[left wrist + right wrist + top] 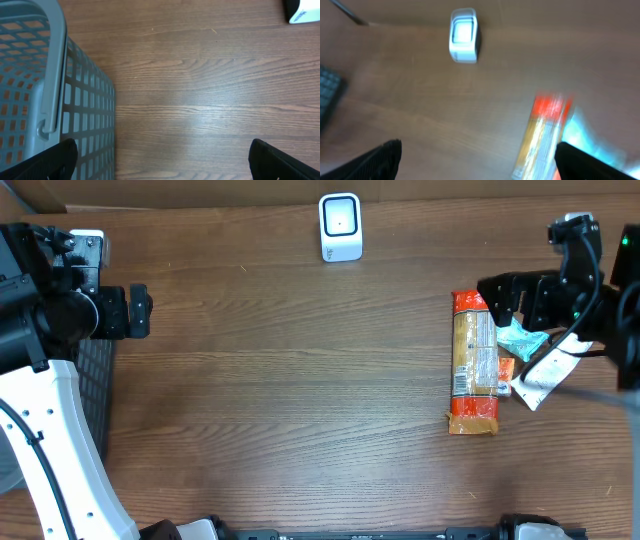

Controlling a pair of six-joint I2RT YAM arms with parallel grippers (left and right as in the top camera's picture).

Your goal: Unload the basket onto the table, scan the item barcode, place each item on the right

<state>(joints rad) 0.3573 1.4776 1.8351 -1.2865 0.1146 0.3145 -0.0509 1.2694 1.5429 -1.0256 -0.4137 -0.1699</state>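
Shop checkout: scanner [340,226], basket [54,65]

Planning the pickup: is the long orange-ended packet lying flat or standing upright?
Lying flat: the long orange-ended packet stretches lengthwise on the brown wooden table, printed face up.

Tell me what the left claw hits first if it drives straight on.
Most likely just bare table: the left claw stands open over wood, the basket off to one side and the scanner far off-line. Depth is unclear.
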